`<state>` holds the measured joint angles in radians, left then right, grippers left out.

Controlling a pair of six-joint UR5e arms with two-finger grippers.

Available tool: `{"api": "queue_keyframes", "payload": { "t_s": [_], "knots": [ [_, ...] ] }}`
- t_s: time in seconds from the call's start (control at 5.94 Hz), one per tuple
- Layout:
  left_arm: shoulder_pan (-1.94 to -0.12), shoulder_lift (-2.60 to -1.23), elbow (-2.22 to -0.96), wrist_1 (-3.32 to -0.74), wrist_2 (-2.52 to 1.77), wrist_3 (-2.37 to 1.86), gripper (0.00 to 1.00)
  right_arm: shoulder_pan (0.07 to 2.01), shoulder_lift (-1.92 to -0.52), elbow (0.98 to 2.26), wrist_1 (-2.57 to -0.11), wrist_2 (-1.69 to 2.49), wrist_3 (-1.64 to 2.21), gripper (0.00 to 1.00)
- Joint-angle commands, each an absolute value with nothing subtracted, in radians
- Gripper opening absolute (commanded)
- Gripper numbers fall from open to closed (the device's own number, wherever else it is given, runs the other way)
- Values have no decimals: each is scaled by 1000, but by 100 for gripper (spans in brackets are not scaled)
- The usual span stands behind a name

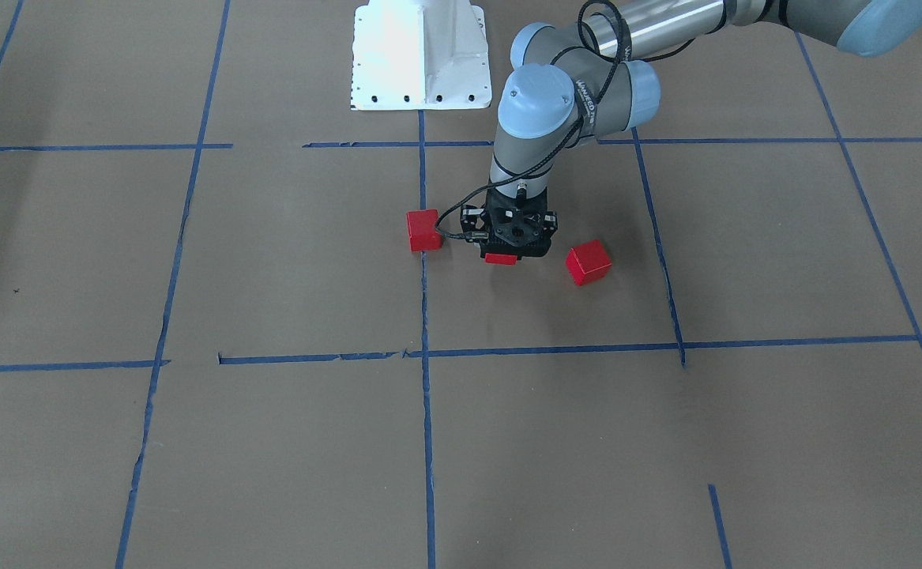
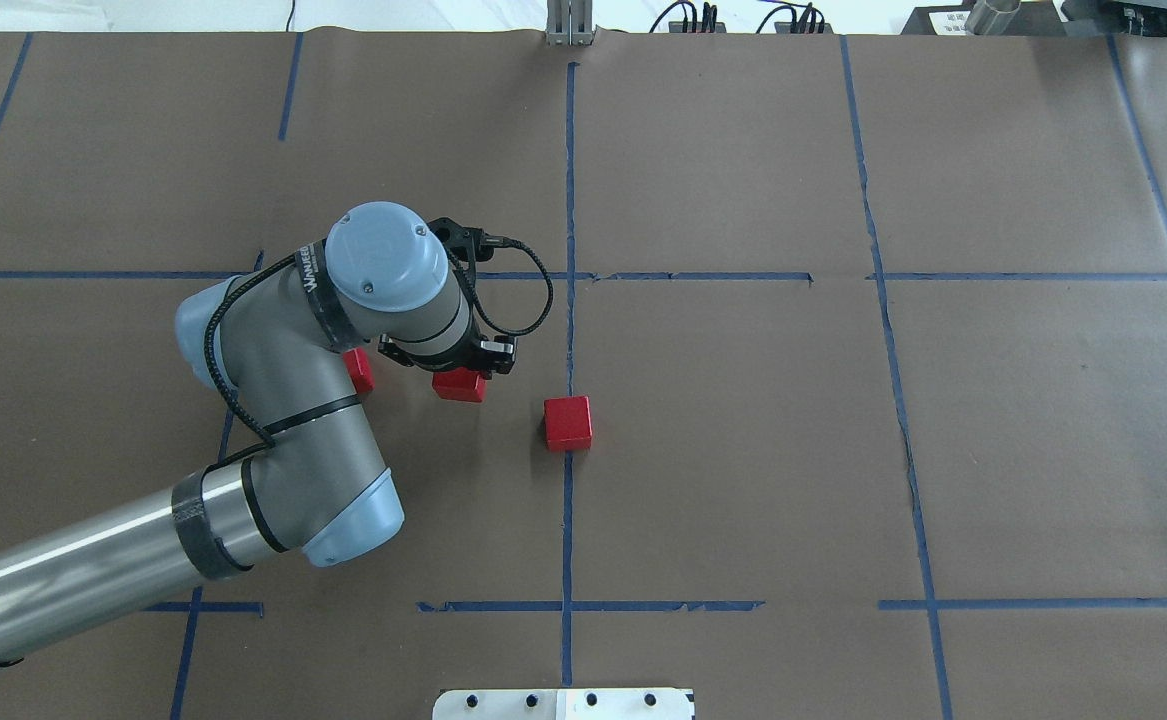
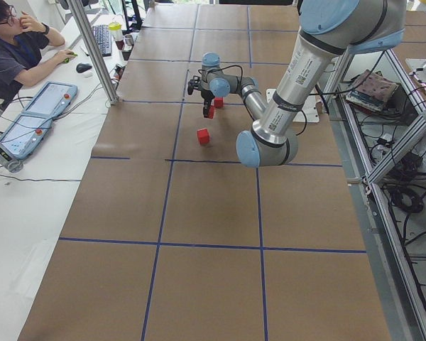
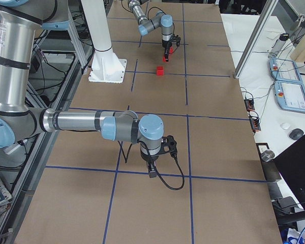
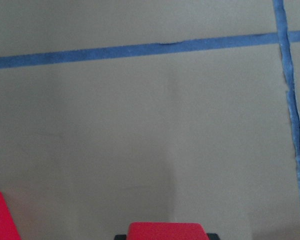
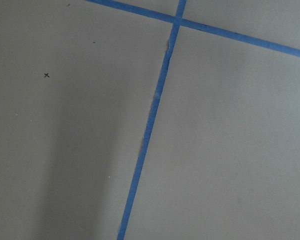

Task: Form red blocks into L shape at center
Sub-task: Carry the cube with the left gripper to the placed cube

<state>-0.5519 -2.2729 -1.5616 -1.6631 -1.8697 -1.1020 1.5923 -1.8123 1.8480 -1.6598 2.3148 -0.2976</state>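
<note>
Progress: no L yet. The three red blocks sit apart in a loose row, so by my reckoning most of the job is left.
Center block (image 2: pixel 568 422): sits on the long blue tape line (image 2: pixel 569 520), at the center (image 2: pixel 608 455).
Left gripper (image 1: pixel 502 253): clenched on the held block (image 1: pixel 500 258), pointing straight down.
Held block: between the fingers, near the center block on the robot's left of it, not touching. I can't tell if it is clear of the paper.
Third block (image 1: pixel 588 262): just beside the gripper, on its far side from the center, untouched.
Right gripper (image 4: pixel 151 170): well apart down the table. I cannot tell whether it is open.
</note>
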Motion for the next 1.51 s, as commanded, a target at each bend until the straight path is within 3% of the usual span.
{"api": "queue_keyframes", "payload": {
  "t_s": [0.0, 0.34, 1.35],
  "knots": [
    [-557, -2441, -1377, -1660, -1870, -1161, 12, 1592, -1813, 1848, -1660, 2315, -298, 100],
    [-540, -2511, -1299, -1660, -1870, -1166, 12, 1592, -1815, 1847, -1660, 2313, -299, 100],
    [-488, -2511, -1298, -1660, -1870, -1209, 12, 1592, -1813, 1848, -1660, 2315, -301, 100]
  ]
}}
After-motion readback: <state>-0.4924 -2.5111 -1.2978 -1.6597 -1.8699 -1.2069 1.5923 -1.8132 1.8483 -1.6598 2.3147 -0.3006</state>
